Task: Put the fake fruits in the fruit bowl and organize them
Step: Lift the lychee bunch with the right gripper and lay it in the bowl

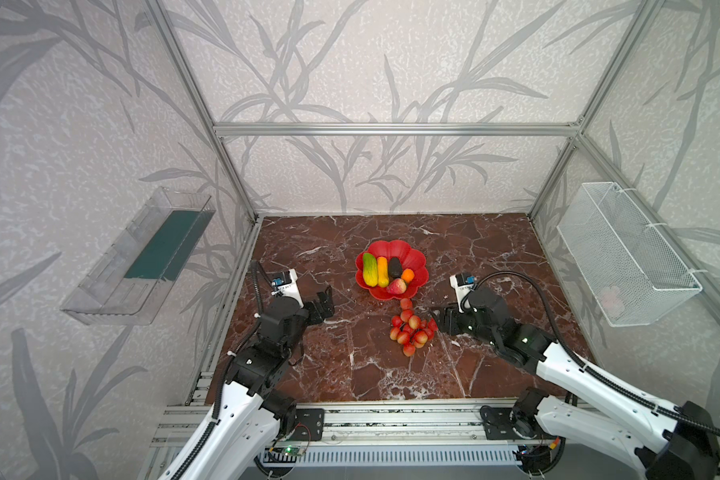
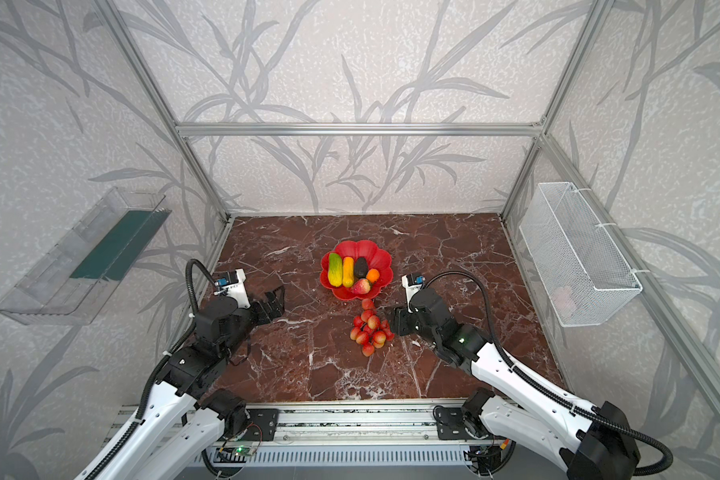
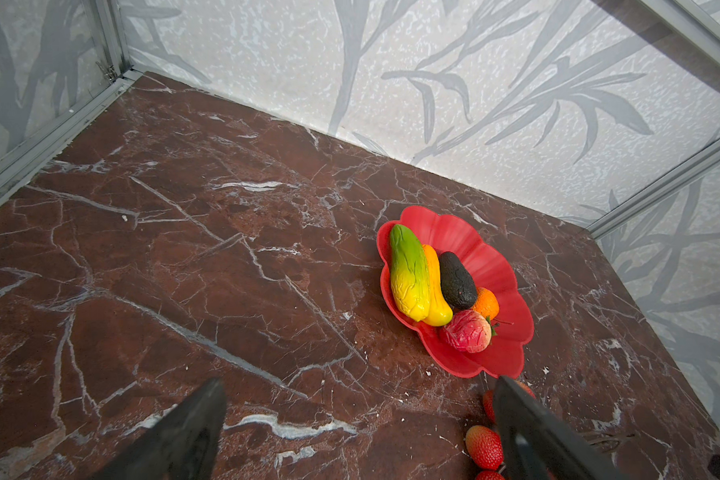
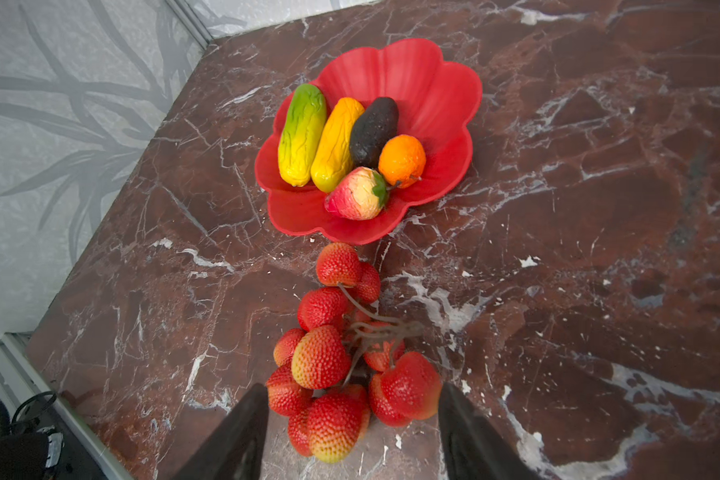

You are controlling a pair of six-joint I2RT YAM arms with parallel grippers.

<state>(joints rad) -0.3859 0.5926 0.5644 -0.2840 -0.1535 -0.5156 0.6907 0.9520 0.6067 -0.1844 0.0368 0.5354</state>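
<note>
Red fruit bowl [image 1: 416, 253] holds five fruits [image 1: 368, 268], one berry bunch [image 1: 410, 330] outside; left gripper [image 3: 360, 382] and right gripper [image 4: 352, 388] both spread.

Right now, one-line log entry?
fruit bowl: five fruits | berry bunch: on table | right end effector: open, flanking bunch | left end effector: open

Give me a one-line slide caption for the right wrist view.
Right gripper open, flanking the berry bunch on the marble table; five fruits already in the red bowl.
</note>
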